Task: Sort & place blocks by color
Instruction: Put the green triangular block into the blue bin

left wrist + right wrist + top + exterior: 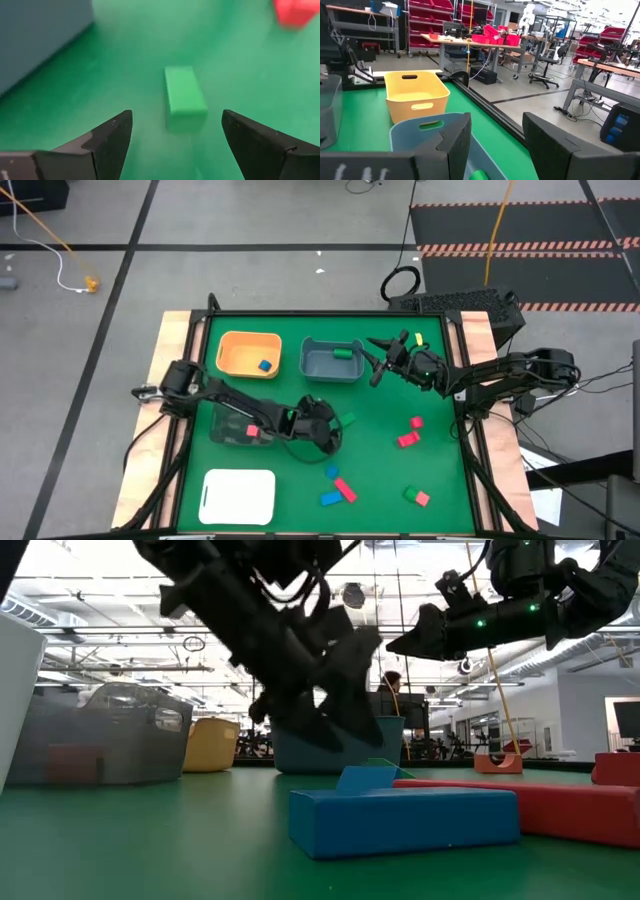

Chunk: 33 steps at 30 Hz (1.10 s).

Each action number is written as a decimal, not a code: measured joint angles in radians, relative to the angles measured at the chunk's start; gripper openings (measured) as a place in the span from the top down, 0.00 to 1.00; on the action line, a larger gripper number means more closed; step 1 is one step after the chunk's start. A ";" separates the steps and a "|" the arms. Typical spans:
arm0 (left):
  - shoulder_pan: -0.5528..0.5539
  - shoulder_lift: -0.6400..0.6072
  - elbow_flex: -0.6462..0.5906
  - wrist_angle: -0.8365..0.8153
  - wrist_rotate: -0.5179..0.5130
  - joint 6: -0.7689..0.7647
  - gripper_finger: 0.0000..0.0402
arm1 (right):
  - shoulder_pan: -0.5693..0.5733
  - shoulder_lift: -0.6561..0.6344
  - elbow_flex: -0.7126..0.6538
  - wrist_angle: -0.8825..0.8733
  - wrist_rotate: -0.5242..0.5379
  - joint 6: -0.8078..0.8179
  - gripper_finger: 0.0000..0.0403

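Left wrist view: left gripper (177, 137) stands fully open and empty; green block (184, 96) lies directly ahead, centred between fingers, long axis parallel to them.

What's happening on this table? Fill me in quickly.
Blocks are being sorted by color. The left gripper is open just over a green block on the mat, not gripping it. The right gripper hangs by the grey bin, which holds a green block. The orange bin holds a blue block.
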State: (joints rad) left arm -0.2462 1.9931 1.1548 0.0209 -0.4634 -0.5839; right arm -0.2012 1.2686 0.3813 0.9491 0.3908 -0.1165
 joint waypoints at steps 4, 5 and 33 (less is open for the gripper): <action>-0.014 0.049 0.000 0.076 -0.005 0.063 0.23 | 0.000 0.000 0.000 0.001 0.000 0.000 0.58; -0.016 0.061 0.000 0.102 -0.009 0.078 0.23 | 0.000 0.000 0.000 0.000 0.000 0.000 0.58; 0.000 0.150 0.001 0.215 -0.050 0.119 0.59 | 0.000 0.000 0.000 -0.001 0.000 0.000 0.58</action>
State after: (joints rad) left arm -0.2462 2.1427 1.1561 0.2360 -0.5136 -0.4652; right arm -0.2011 1.2686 0.3817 0.9485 0.3904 -0.1165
